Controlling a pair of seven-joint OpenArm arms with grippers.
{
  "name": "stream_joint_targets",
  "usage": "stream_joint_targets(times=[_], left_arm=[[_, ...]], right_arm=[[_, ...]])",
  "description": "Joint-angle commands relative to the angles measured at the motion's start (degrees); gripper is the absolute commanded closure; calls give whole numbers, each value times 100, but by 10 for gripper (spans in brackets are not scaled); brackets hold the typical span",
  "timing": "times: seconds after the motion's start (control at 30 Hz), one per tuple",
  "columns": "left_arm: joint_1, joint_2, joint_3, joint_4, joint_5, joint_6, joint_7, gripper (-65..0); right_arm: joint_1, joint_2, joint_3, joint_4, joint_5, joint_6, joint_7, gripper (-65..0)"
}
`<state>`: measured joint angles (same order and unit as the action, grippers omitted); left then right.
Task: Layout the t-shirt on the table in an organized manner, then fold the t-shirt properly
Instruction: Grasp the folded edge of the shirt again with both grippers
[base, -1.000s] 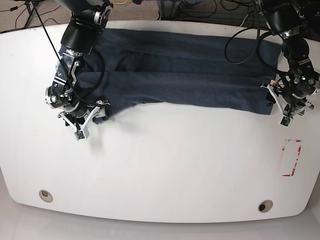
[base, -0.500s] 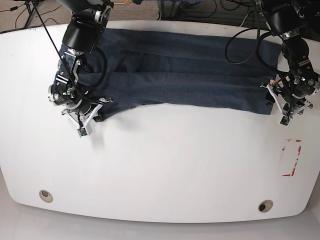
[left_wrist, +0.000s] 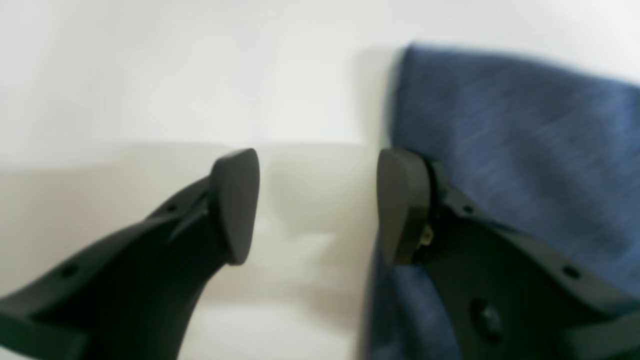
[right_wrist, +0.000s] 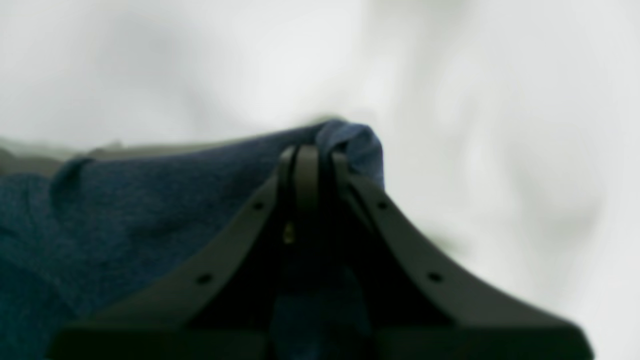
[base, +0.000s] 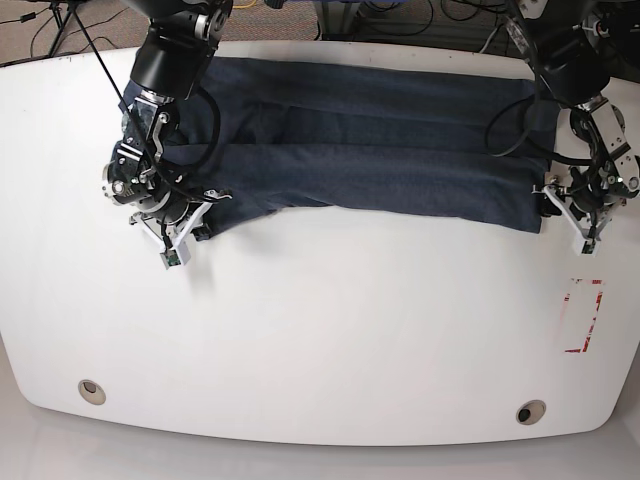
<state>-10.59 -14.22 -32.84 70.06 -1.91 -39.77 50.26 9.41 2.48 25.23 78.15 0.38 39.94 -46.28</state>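
T-shirt (right_wrist: 150, 210) corner pinched in right gripper (right_wrist: 306, 155)

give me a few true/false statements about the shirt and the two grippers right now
1. The right gripper is shut on a bunched edge of the t-shirt. True.
2. The left gripper has its jaws closed on fabric. False: the jaws stand apart, with cloth beside one of them.
3. The t-shirt lies crumpled in a ball. False: it is a long folded band across the table.
4. A red-and-white marking sits on the table, clear of the shirt. True.
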Motion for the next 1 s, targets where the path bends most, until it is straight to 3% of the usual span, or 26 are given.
stream_joint_targets(times=[0.0, 0.47, 0.97], left_arm=[[-176, -86, -8, 49, -94, -23, -186, -351], [-519, -68, 185, -312, -112, -23, -266, -351], [-519, -51, -61, 312, -376, -23, 367, -349]], right_arm=[[83, 38, 4, 172, 36, 6, 35, -30], [74, 29, 4, 198, 36, 6, 35, -30], [74, 29, 4, 198, 36, 6, 35, -30]])
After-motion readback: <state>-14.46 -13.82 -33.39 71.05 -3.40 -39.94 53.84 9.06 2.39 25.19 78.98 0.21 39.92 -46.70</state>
